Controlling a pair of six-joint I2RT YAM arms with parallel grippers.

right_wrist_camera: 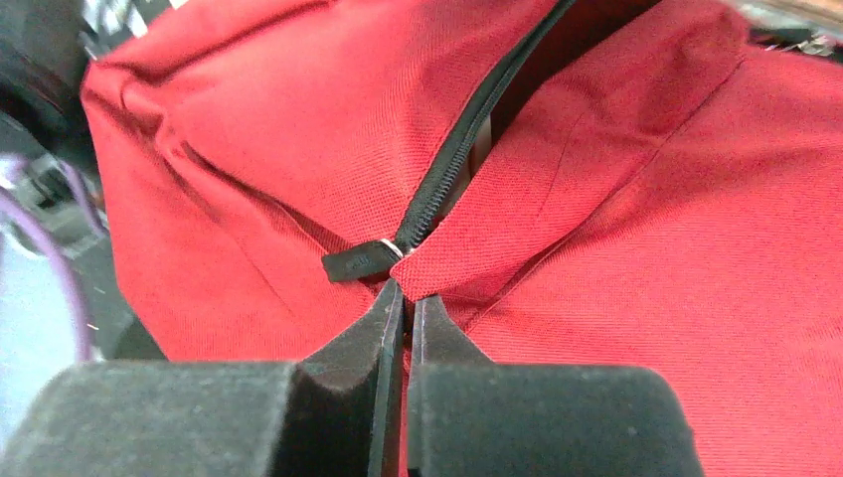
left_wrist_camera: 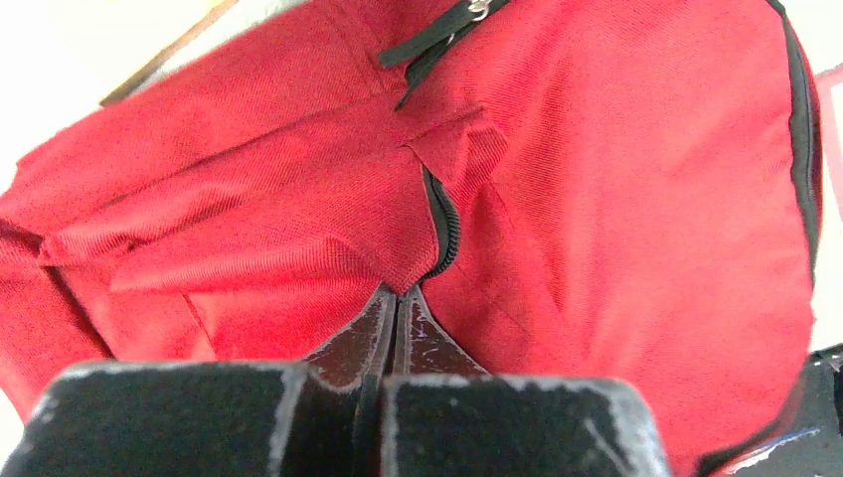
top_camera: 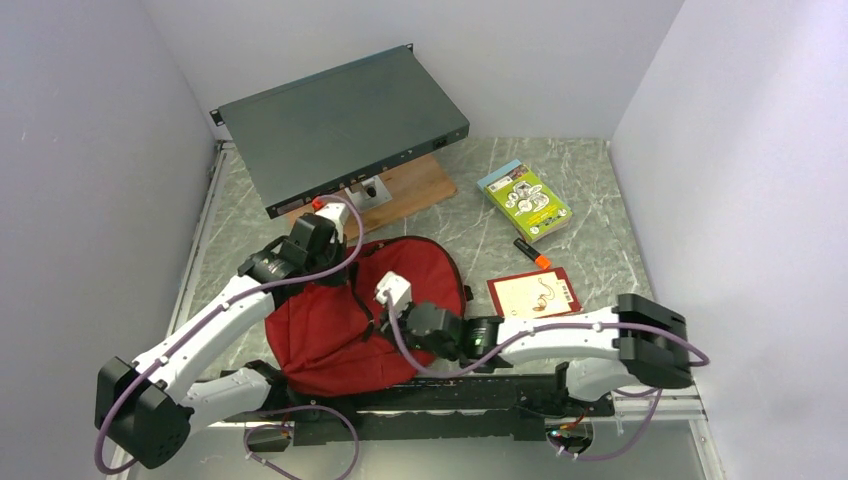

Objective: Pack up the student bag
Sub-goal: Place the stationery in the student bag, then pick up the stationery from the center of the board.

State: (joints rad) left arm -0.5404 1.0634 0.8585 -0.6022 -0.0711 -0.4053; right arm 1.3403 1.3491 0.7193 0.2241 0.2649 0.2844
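The student bag (top_camera: 325, 335), dark red fabric with black zippers, lies flat at the near middle of the table. My left gripper (top_camera: 350, 272) is at its far edge. In the left wrist view it (left_wrist_camera: 398, 291) is shut on a fold of red fabric at the end of a black zipper (left_wrist_camera: 443, 224). My right gripper (top_camera: 377, 322) is over the bag's middle. In the right wrist view it (right_wrist_camera: 408, 291) is shut on the red fabric edge beside the black zipper pull (right_wrist_camera: 358, 263). The zipper (right_wrist_camera: 452, 159) beyond it is partly parted, showing dark inside.
A green book (top_camera: 525, 200), a black and orange marker (top_camera: 532, 253) and a reddish card-covered book (top_camera: 534, 295) lie right of the bag. A dark-grey rack unit (top_camera: 340, 125) rests on a wooden board (top_camera: 410, 190) at the back. White walls close both sides.
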